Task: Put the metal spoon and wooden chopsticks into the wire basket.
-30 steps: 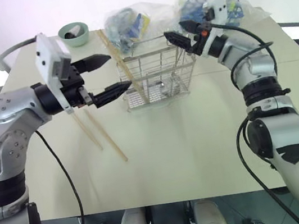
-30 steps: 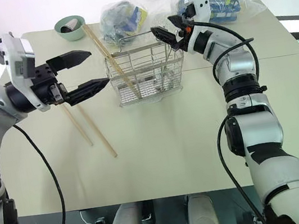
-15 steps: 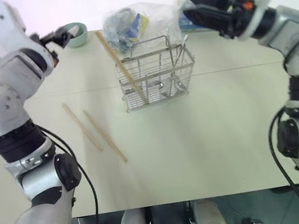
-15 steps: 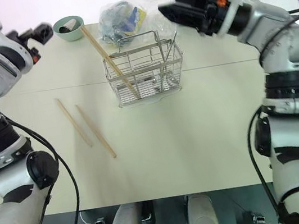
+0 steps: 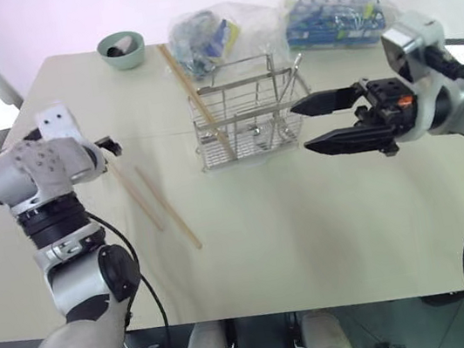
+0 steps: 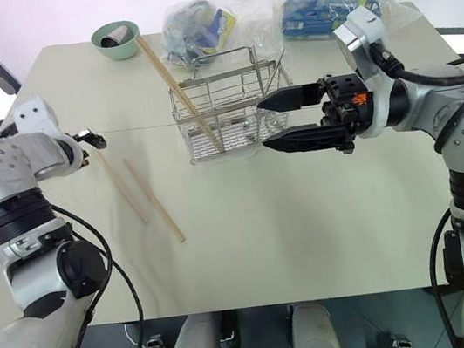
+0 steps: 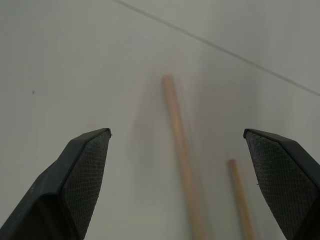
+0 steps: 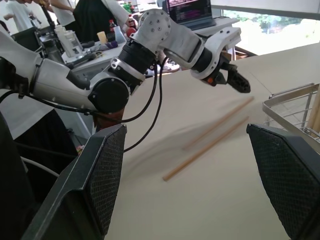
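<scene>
A pale table [image 5: 330, 238] is seen, crossed by a thin seam line. A small green bowl [image 5: 121, 50] with something dark inside is set at its far edge. Two clear plastic bags are laid along that edge: one [image 5: 208, 32] holding blue and yellow items, the other [image 5: 333, 15] holding blue items. Beyond the table, in the right wrist view, people [image 8: 95, 15] and a laptop [image 8: 189, 10] are shown.

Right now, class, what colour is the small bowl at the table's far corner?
Pale green bowl, with something dark inside; it shows best in the right eye view.
</scene>
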